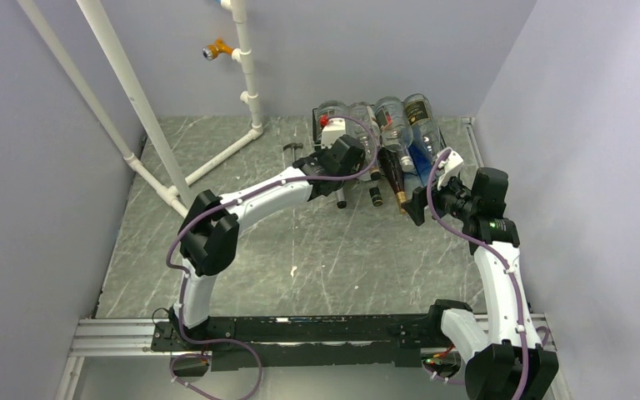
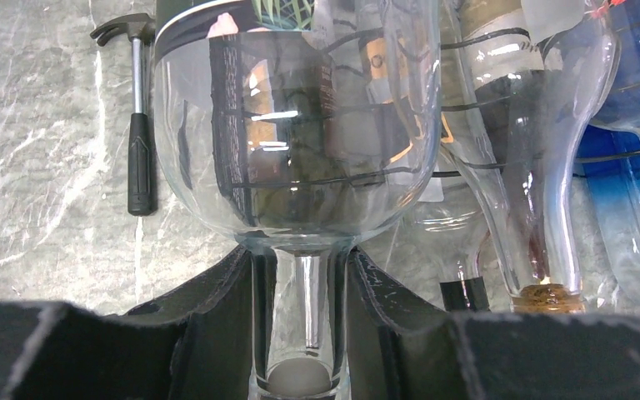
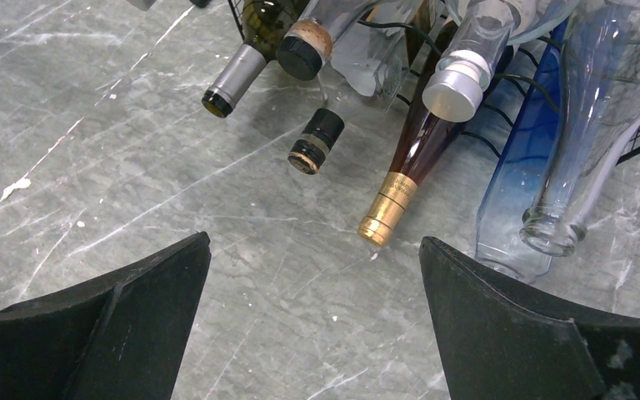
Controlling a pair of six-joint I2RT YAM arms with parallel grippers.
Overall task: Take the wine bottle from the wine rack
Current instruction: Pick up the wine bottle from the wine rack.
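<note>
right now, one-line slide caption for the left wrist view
Left gripper clamps the neck of a clear bottle on the wine rack, hammer alongside

The grey marbled table (image 1: 300,250) carries a black-handled hammer (image 2: 139,150) beside the wine rack (image 1: 316,125), and a white pipe frame (image 1: 221,157) at far left.

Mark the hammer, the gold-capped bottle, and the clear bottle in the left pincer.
hammer (image 2: 140,162): left wrist view, black grip.
gold-capped bottle (image 3: 389,210): right wrist view, gold foil.
clear bottle (image 2: 304,300): left wrist view, neck.
</note>
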